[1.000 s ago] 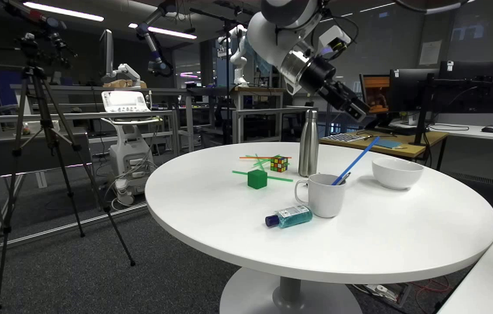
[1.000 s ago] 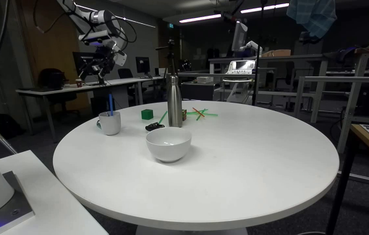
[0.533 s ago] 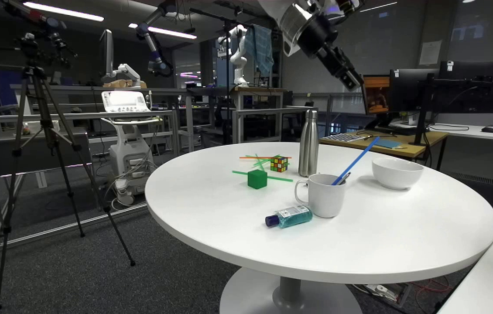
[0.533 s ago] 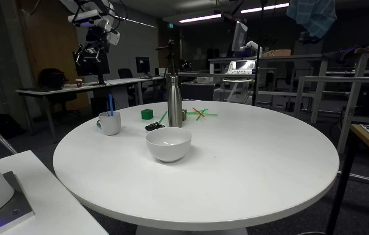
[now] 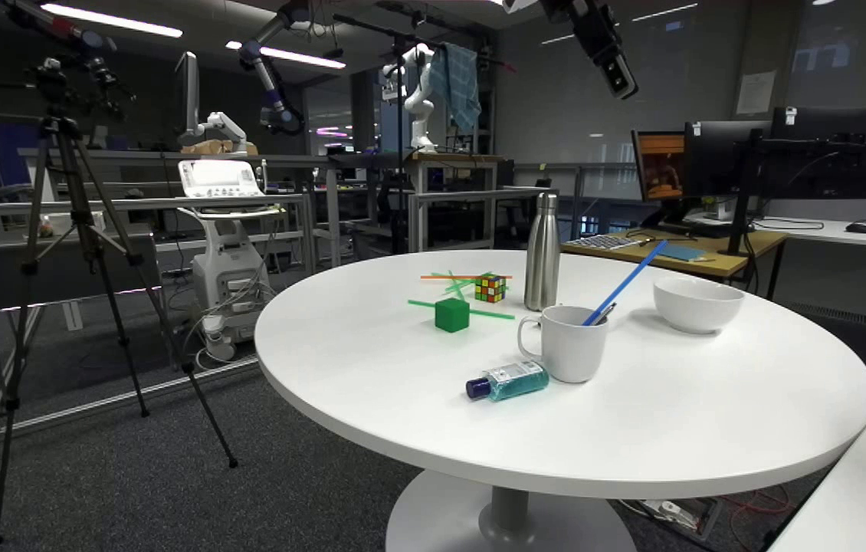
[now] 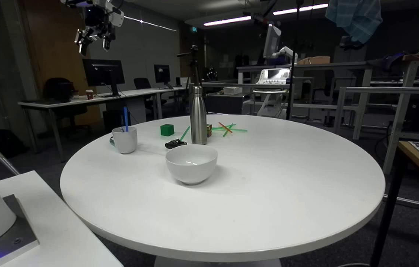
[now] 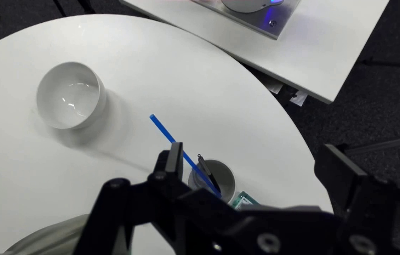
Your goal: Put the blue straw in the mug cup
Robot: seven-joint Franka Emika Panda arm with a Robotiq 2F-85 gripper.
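The blue straw stands tilted in the white mug cup, its upper part above the rim. Both also show in the other views: the straw and mug, and the straw and mug in the wrist view. In the wrist view the straw's lower end lies inside the mug beside a dark pen. My gripper is open and empty, high above the table and apart from the mug. It also shows in an exterior view and the wrist view, where a finger partly covers the straw.
A blue-green bottle lies beside the mug. A steel bottle, a white bowl, a green block, a puzzle cube, several green straws and an orange straw are on the round table. A black object lies near the bottle.
My gripper has risen higher above the table, moving up in both exterior views, and stays open. The straw and mug have not moved.
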